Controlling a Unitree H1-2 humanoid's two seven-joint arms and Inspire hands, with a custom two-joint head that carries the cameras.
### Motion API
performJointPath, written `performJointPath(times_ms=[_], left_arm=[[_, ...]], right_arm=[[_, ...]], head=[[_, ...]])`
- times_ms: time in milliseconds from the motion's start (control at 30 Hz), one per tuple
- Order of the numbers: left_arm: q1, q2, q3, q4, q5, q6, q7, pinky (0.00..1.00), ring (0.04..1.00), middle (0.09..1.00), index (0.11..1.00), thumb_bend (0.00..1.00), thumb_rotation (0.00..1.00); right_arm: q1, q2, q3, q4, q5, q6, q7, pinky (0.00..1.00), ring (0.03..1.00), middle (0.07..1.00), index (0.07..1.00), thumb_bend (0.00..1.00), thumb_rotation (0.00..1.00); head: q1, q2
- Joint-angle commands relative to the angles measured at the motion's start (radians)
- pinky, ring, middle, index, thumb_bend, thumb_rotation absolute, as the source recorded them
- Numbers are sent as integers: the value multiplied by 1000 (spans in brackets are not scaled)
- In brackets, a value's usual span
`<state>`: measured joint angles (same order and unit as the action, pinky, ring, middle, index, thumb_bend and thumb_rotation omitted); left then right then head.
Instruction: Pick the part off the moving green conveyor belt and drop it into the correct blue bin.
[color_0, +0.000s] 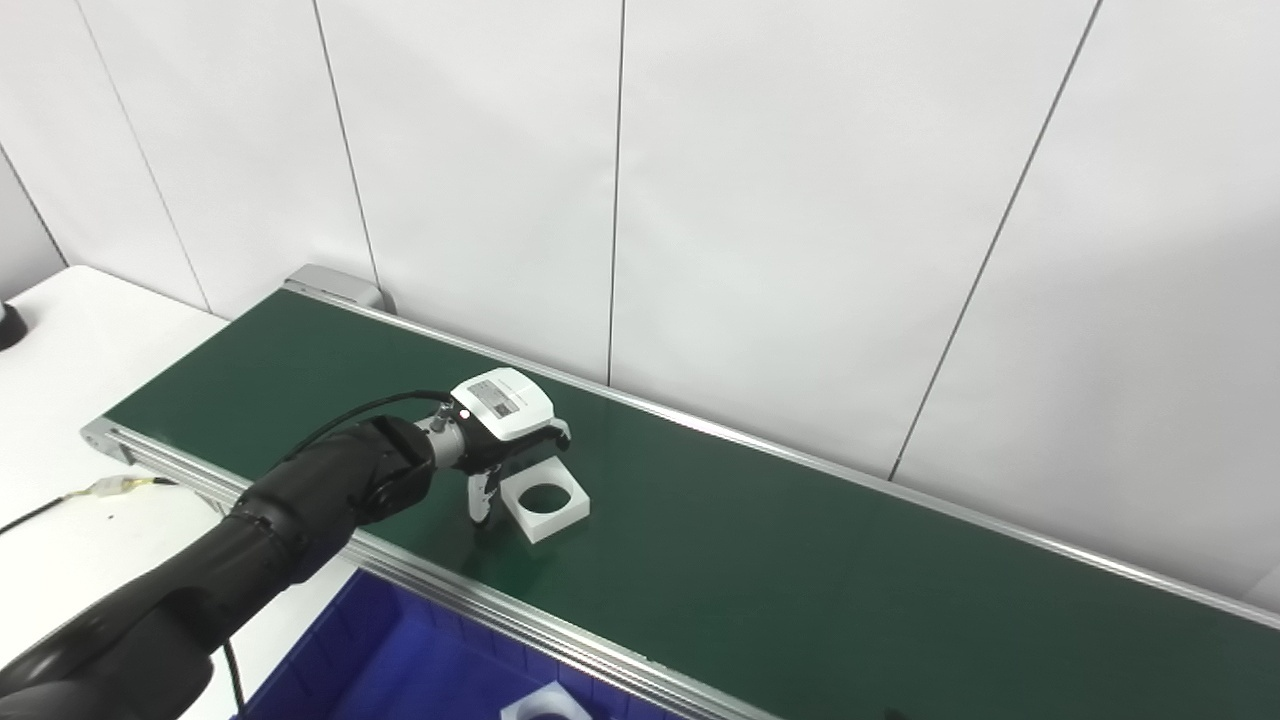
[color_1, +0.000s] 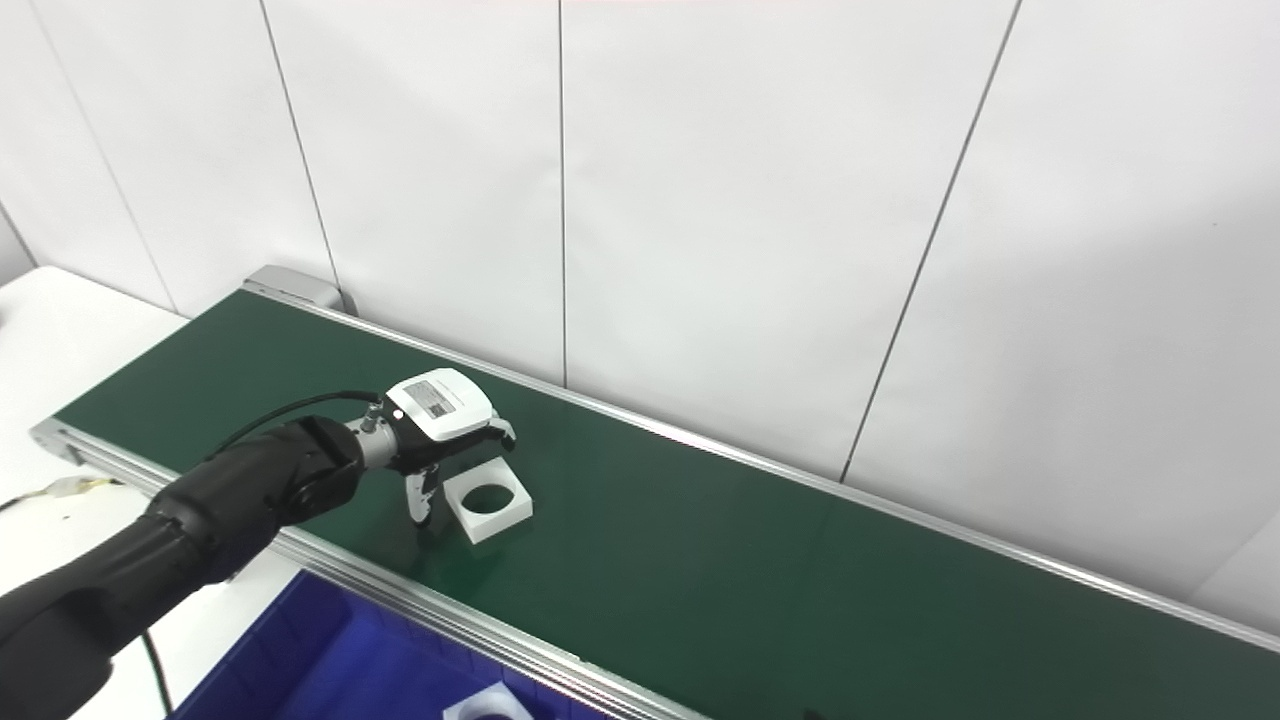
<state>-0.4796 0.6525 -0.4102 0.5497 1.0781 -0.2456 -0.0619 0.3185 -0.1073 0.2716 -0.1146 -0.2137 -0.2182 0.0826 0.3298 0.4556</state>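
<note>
Reaching in from the near left, the left hand (color_0: 505, 425) is over the green conveyor belt (color_0: 760, 560), with its white back plate turned up. Its fingers (color_0: 482, 497) point nearly level and stand apart around the left side of the part (color_0: 545, 505); one of them is just beside the part's left edge, another curves over its far corner. The fingers do not yet press on the part. The part is a flat white square block with a round hole in the middle, and it lies flat on the belt, closer to the near rail than to the far one. A black cable (color_0: 355, 412) runs in an arc from the dark forearm to the wrist.

Near the belt, below its metal rail, is a blue bin (color_0: 400, 655), and a second white part (color_0: 545, 705) lies inside it at the bottom edge of the view. On the left the belt ends over a white table (color_0: 70, 380). Behind the belt stands a white panelled wall (color_0: 800, 200). The right hand is not in view.
</note>
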Motion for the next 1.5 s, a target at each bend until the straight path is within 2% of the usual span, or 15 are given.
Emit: performJointPath(times_ms=[0, 100, 200, 367, 467, 600, 733, 1000, 1100, 1300, 1467], left_arm=[[-48, 15, -8, 15, -4, 9, 35, 713, 743, 785, 769, 870, 0], [-42, 11, -23, 26, -23, -6, 36, 721, 738, 776, 757, 861, 0], [-24, 7, -33, 8, -62, -21, 13, 657, 717, 753, 744, 846, 0], [20, 13, -47, -89, -108, -37, -37, 637, 709, 768, 756, 847, 0], [38, 16, -51, -154, -123, -52, -58, 641, 697, 746, 748, 861, 0], [40, 10, -52, -196, -145, -77, -82, 630, 685, 749, 759, 881, 0], [30, 1, -50, -206, -148, -85, -88, 619, 682, 767, 771, 838, 0], [-37, -4, -42, -183, -112, -81, -74, 650, 725, 797, 805, 850, 0], [-66, -12, -49, -166, -101, -78, -88, 668, 734, 806, 807, 839, 0], [-71, -36, -76, -137, -100, -92, -89, 649, 722, 793, 800, 894, 0], [-59, -41, -106, -125, -92, -120, -60, 631, 670, 733, 747, 842, 0]], right_arm=[[-5, 11, 1, -22, 7, -42, -3, 791, 854, 874, 946, 598, 565], [-5, 13, 1, -21, 6, -41, -4, 790, 852, 874, 949, 606, 573], [-6, 16, 1, -16, 9, -49, -5, 793, 853, 874, 953, 602, 569], [-4, 20, 2, -19, 7, -45, -9, 792, 851, 873, 955, 601, 566], [-4, 21, 1, -21, 10, -43, -8, 790, 851, 874, 957, 607, 554], [-4, 22, 2, -21, 7, -46, -8, 791, 852, 879, 959, 602, 549], [-2, 24, 3, -24, 2, -43, -9, 784, 850, 877, 955, 607, 548], [-9, 29, 5, -12, 6, -48, -10, 779, 848, 879, 953, 607, 525], [-9, 34, 6, -14, 1, -44, -12, 776, 844, 874, 951, 606, 516], [-5, 40, 8, -19, -5, -39, -16, 780, 848, 875, 951, 618, 527], [-1, 44, 9, -18, -2, -49, -18, 779, 847, 876, 950, 615, 523]], head=[[1, 2], [-2, 1], [-5, 2], [-13, 4], [-13, 4], [-17, 4], [-26, 5], [-34, 2], [-40, 2], [-50, 8], [-55, 11]])
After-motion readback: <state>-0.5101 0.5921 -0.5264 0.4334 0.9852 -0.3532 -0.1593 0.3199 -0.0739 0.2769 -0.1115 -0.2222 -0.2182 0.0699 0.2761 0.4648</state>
